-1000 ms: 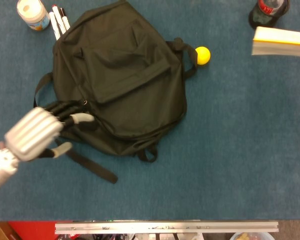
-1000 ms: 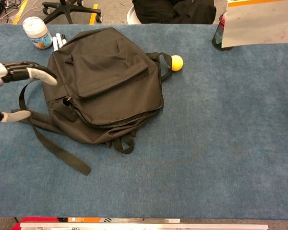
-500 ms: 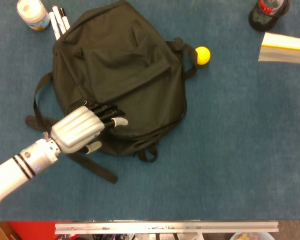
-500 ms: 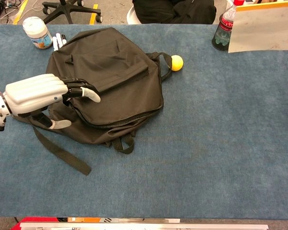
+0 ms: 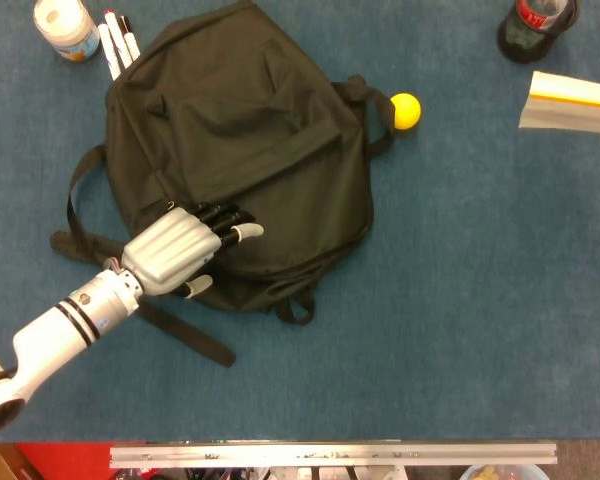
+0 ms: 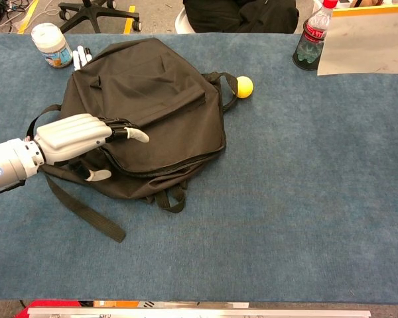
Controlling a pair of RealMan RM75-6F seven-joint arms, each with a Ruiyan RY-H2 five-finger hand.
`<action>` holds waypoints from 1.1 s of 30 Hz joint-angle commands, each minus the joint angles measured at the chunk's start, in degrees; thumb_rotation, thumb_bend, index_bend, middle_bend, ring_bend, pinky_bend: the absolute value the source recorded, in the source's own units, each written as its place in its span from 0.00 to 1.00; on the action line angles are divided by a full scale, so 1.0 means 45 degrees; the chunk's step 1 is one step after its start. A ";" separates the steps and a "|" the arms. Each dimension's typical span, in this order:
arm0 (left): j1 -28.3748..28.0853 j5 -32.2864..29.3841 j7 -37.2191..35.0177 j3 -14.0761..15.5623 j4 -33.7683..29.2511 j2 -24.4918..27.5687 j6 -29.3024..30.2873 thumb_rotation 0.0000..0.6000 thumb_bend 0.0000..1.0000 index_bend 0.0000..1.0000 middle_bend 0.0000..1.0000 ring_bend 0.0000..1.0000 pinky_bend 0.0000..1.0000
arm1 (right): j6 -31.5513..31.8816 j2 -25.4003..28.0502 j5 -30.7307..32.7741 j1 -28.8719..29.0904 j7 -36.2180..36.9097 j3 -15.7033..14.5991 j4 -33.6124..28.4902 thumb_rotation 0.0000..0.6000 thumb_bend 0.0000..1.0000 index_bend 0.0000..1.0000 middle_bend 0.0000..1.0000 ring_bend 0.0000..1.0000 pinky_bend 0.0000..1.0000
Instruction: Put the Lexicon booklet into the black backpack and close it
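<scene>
Backpack [image 5: 240,150] black, lies flat on blue counter [image 5: 460,300], straps trailing toward near-left. Left hand [image 5: 175,250] rests on backpack's lower-left edge near zipper line, fingers [image 6: 129,132] extended together over fabric, holding nothing. Lexicon booklet [image 5: 575,100] at far right edge, well apart from backpack; right hand not visible. Yellow ball [image 5: 406,110] just beside backpack's right side. White jar [image 5: 65,27] and markers [image 5: 118,40] at far-left corner. Bottle [image 6: 310,45] far right.

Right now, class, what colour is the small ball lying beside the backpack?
Yellow. The ball shows best in the head view, by the backpack strap.
</scene>
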 commanded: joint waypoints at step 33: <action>-0.0541 -0.2755 -0.0089 -0.0944 0.1794 -0.3345 -0.0032 1.00 0.26 0.43 0.38 0.36 0.46 | 0.0299 0.0188 0.0083 -0.0615 0.1134 0.0169 0.0252 1.00 0.39 0.83 0.74 0.60 0.70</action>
